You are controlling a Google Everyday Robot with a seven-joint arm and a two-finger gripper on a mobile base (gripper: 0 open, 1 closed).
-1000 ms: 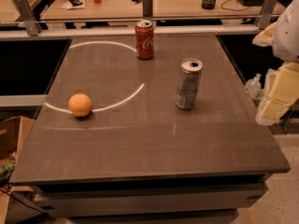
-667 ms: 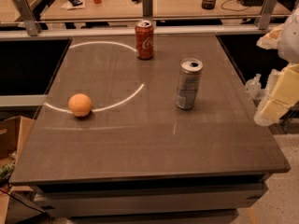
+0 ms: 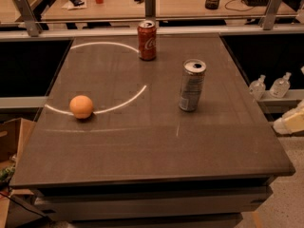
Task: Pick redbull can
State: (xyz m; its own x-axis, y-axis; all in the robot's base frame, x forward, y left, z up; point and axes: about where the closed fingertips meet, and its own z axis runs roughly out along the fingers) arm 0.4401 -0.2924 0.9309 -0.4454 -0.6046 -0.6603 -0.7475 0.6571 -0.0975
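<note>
The redbull can [image 3: 192, 85], tall, slim and silver-grey with an open silver top, stands upright right of the middle of the dark table [image 3: 142, 148]. Only a cream-coloured part of my gripper [image 3: 293, 121] shows, at the right edge of the view. It is beside the table, off its right side and well apart from the can. It holds nothing that I can see.
A red Coca-Cola can [image 3: 147, 40] stands at the back of the table. An orange [image 3: 81, 107] lies at the left, on a white arc. Two small clear bottles [image 3: 269, 86] sit on a low ledge to the right. A cardboard box [image 3: 9, 139] stands at the left.
The cream gripper and arm, earlier large at the right edge, have drawn away to the right and down. Only a small part remains in view. The cans and the orange have not moved.
</note>
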